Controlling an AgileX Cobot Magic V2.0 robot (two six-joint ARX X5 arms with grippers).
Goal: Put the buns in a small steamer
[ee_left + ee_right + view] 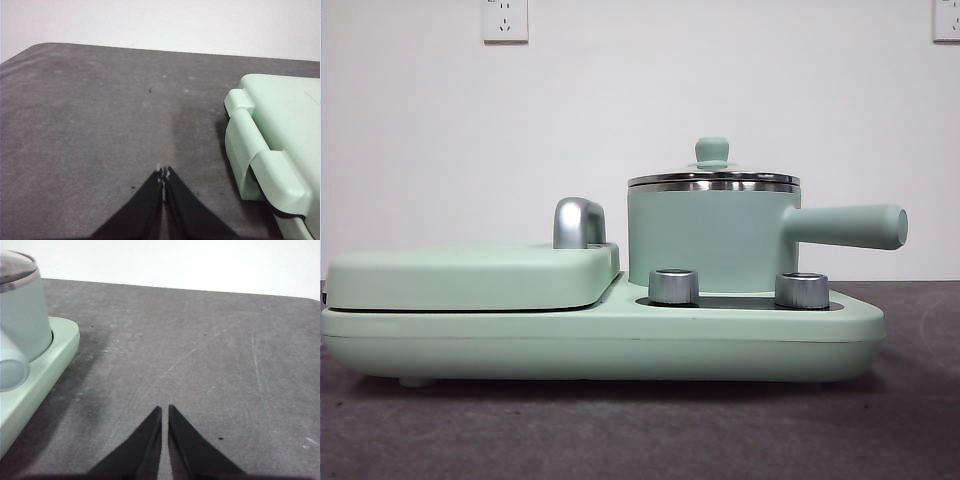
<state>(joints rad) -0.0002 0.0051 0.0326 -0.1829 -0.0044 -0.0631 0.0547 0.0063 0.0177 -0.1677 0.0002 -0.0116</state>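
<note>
Here the lidded small steamer (22, 315) sits beside the closed right end effector (165, 410); the left end effector (163, 172) is closed too.

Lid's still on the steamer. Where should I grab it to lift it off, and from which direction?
Grip the green knob at the centre of the glass lid, coming straight down from above. It stands proud of the lid with a narrower neck below its cap, so the jaws can close around it. The small steamer stands upright, and its long handle juts sideways, clear of a vertical approach.
</note>
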